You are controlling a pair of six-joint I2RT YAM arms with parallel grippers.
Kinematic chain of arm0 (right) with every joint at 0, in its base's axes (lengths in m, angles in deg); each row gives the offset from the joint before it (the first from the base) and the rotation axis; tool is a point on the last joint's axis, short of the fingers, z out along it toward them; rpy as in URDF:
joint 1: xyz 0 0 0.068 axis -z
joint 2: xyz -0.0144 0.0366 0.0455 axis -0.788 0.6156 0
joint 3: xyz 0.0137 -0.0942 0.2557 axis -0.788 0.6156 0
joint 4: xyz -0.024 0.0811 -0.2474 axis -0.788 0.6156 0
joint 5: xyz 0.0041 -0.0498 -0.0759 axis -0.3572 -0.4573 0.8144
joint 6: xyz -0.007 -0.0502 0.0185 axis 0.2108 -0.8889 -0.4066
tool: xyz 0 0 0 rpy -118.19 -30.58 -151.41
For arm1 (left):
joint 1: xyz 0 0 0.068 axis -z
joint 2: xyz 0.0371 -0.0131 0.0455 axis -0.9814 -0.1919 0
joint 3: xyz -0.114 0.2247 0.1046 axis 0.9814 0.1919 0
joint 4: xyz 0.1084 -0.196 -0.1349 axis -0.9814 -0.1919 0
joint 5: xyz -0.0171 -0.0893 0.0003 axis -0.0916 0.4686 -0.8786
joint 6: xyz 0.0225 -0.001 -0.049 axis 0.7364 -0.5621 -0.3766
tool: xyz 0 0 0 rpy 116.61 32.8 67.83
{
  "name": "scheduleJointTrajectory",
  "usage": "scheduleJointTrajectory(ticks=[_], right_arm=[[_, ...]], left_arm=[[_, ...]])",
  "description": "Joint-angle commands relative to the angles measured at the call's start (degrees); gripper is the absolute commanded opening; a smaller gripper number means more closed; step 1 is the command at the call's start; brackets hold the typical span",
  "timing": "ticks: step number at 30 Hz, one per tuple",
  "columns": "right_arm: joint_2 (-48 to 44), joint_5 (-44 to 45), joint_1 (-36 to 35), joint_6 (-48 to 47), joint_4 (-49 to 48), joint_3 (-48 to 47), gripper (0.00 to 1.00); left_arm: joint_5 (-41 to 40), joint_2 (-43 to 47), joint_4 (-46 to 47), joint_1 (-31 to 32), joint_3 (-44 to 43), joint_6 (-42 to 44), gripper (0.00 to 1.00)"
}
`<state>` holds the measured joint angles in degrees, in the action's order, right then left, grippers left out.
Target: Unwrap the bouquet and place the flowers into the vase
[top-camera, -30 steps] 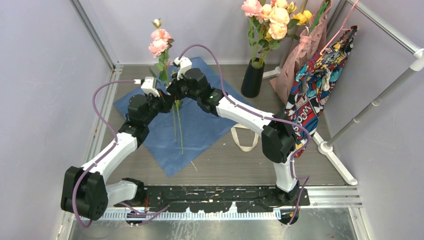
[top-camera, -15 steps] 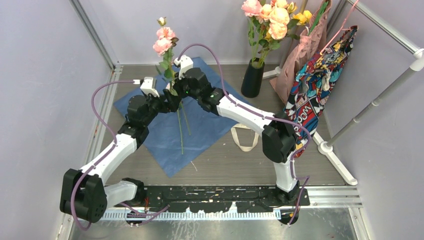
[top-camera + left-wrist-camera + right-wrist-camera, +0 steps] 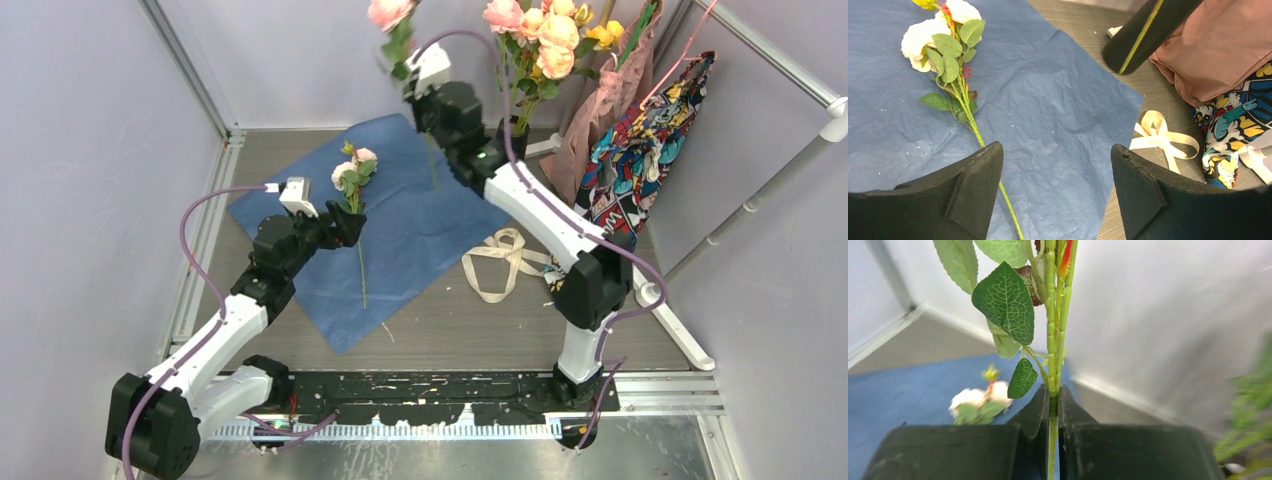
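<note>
The bouquet is undone: its blue paper [image 3: 420, 230] lies flat on the table, and the cream ribbon [image 3: 500, 265] lies off its right edge. One pale rose [image 3: 352, 170] lies on the paper, stem pointing toward me. My left gripper [image 3: 350, 222] hovers open well above that stem [image 3: 965, 107], which runs past its left finger [image 3: 973, 185]; nothing sits between the jaws. My right gripper [image 3: 410, 85] is raised high at the back, shut on the green stem [image 3: 1053, 340] of a pink rose [image 3: 388, 12]. The black vase [image 3: 518, 140] stands right of it, holding several flowers [image 3: 540, 40].
A pink bag [image 3: 610, 100] and a patterned bag [image 3: 640, 170] hang from a white rack [image 3: 740, 210] on the right. Grey walls enclose the left and back. The right arm's forearm partly hides the vase.
My left gripper has opened and let go of the stems, and one rose now lies on the paper. The right arm has lifted the other rose up and right, toward the vase.
</note>
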<state>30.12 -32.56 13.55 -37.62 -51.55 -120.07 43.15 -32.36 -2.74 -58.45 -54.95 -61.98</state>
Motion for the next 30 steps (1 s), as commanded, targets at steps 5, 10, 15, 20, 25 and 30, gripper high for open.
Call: scheduleJointTrajectory(ticks=[5, 10, 15, 20, 25, 30], right_arm=[[-3.9, 2.31, 8.04, -4.83, -7.54, -9.93, 0.01], [-0.09, 2.29, 12.37, -5.89, -3.59, -19.53, 0.01], [0.99, 2.35, 15.75, -5.79, -1.87, -22.69, 0.01], [-0.21, 2.36, 18.29, -4.43, -4.24, -18.87, 0.01], [2.15, 1.75, 20.39, -3.07, -3.65, -21.75, 0.01], [4.29, 0.96, 22.28, -1.55, -2.67, -23.77, 0.01]], left_arm=[[-3.29, 1.39, -0.73, -0.08, -0.93, 1.24, 0.79], [-3.15, 0.15, 0.06, -0.1, -0.74, 0.53, 0.79], [-3.65, -0.09, -0.41, -0.06, -0.77, 1.11, 0.79], [-3.5, -0.32, -0.61, -0.09, -0.83, 1.59, 0.79], [-2.57, 0.0, -0.95, -0.06, -1.26, 1.48, 0.79], [-3.86, 1.67, -2.49, -0.1, -0.68, 2.27, 0.79]])
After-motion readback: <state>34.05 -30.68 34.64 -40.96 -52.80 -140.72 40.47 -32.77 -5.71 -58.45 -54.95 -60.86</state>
